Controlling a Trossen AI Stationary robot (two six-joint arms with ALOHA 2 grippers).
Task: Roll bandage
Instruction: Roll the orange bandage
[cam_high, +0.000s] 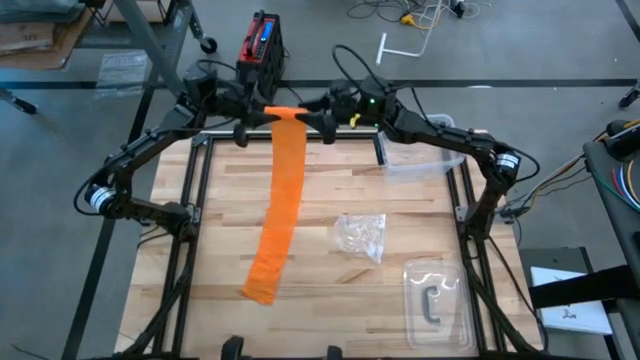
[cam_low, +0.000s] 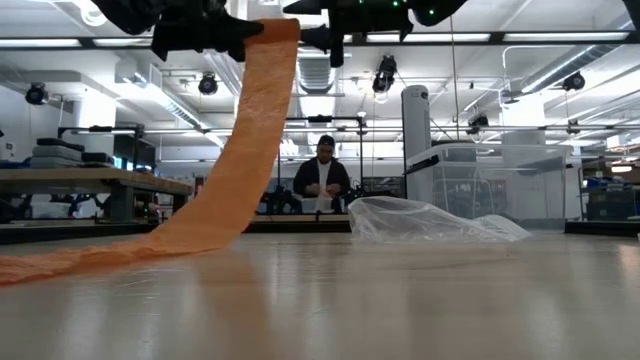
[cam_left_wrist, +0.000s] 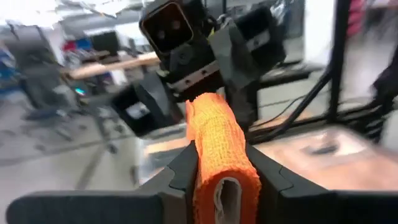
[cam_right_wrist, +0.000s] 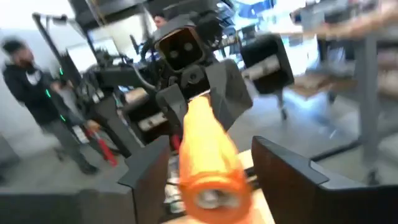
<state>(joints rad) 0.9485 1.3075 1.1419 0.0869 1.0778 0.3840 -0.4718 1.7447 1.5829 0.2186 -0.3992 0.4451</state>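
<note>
The orange bandage is partly wound into a roll (cam_high: 283, 112) held high over the table's far edge. Its loose strip (cam_high: 283, 190) hangs down from the roll, and its lower end (cam_high: 262, 285) lies flat on the wooden table (cam_high: 330, 300). My left gripper (cam_left_wrist: 224, 158) is shut on the roll's left end. My right gripper (cam_right_wrist: 211, 155) faces it from the right and is open. Its two fingers stand on either side of the roll's right end (cam_right_wrist: 208, 174) with a gap on each side. My left gripper pinches the roll's left end (cam_left_wrist: 227, 174) between its two fingers (cam_left_wrist: 186, 162), one on each side. The fingers come level from the table's left and lie along the roll's length. The roll is lifted clear and lies level, and the strip (cam_low: 240, 160) slopes down from it to the table.
A crumpled clear wrapper (cam_high: 362, 236) lies right of the strip. A clear plastic bin (cam_high: 420, 160) sits at the far right, and a clear tray (cam_high: 435, 300) with a dark part is at the near right. A person (cam_low: 322, 180) stands beyond the table.
</note>
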